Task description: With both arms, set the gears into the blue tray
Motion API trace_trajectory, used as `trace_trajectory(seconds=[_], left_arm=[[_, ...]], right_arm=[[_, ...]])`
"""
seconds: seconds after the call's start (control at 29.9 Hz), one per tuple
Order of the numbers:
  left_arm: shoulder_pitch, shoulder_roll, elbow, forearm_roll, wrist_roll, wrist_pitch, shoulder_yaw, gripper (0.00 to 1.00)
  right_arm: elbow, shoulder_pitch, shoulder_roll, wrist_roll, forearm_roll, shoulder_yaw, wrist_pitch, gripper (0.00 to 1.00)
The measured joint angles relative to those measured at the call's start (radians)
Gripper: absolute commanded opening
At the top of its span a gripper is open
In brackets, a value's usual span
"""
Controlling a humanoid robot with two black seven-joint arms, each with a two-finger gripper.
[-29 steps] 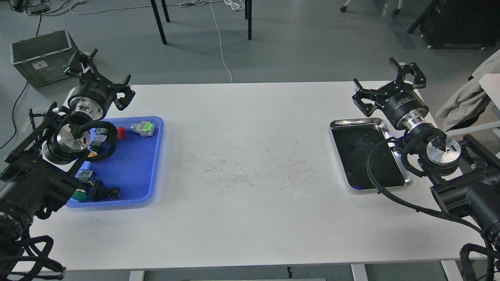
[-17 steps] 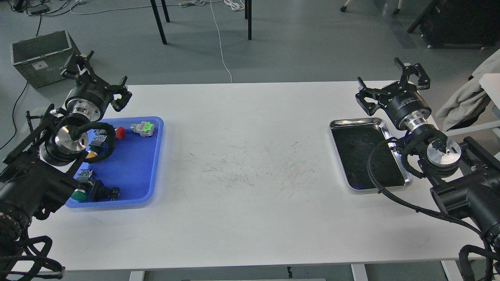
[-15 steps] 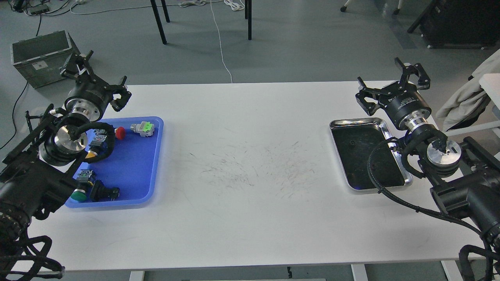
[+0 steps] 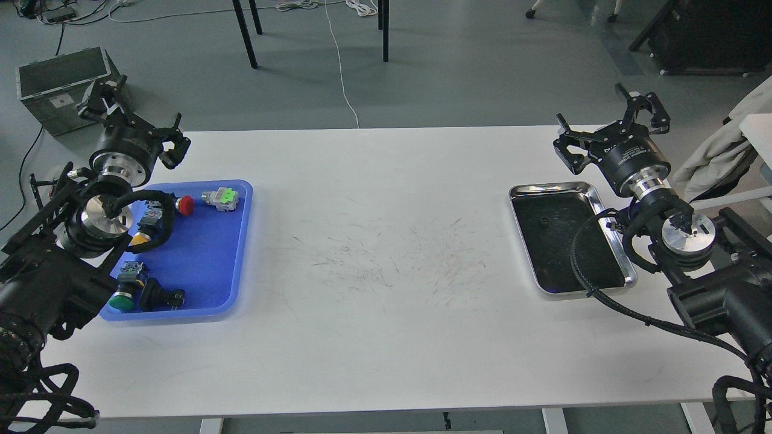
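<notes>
On the white table (image 4: 386,337) I see a silver tray (image 4: 627,269), the blue tray (image 4: 208,265) holding push-buttons (image 4: 220,198), both my left gripper (image 4: 129,120) and right gripper (image 4: 610,120) raised with jaws spread, empty.

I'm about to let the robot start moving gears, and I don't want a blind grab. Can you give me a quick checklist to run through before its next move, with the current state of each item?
1. Left gripper open and holding nothing: ok.
2. Right gripper open and holding nothing: ok.
3. Gear located: cannot tell whether there is one in the silver tray; I see none elsewhere.
4. Room in the blue tray: ok, its near right part is bare; the push-button switches sit along its left and far sides.
5. Gripper lined up over a gear: not ok, the right gripper hangs past the silver tray's far right corner.
</notes>
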State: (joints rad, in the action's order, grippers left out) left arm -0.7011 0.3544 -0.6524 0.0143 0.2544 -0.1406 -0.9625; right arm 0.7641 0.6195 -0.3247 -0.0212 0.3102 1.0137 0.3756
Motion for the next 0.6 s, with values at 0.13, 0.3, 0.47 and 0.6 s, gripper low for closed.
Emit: trace_trajectory(seconds=[0.13, 0.3, 0.47, 0.6], left_arm=[[0.0, -0.001, -0.001, 0.004, 0.005, 0.002, 0.001, 0.98], [-0.004, -0.003, -0.004, 0.004, 0.006, 0.003, 0.0, 0.98], [-0.01, 0.001, -0.006, 0.004, 0.006, 0.003, -0.001, 0.98], [-0.012, 0.007, -0.006, 0.004, 0.007, 0.0, -0.002, 0.98]], right_arm=[[0.009, 0.006, -0.025, 0.004, -0.004, -0.036, 0.005, 0.99], [0.012, 0.06, -0.088, 0.003, -0.006, -0.158, 0.019, 0.99], [0.02, 0.205, -0.203, 0.006, -0.027, -0.441, 0.02, 0.99], [0.06, 0.384, -0.279, 0.011, -0.11, -0.77, 0.02, 0.99]])
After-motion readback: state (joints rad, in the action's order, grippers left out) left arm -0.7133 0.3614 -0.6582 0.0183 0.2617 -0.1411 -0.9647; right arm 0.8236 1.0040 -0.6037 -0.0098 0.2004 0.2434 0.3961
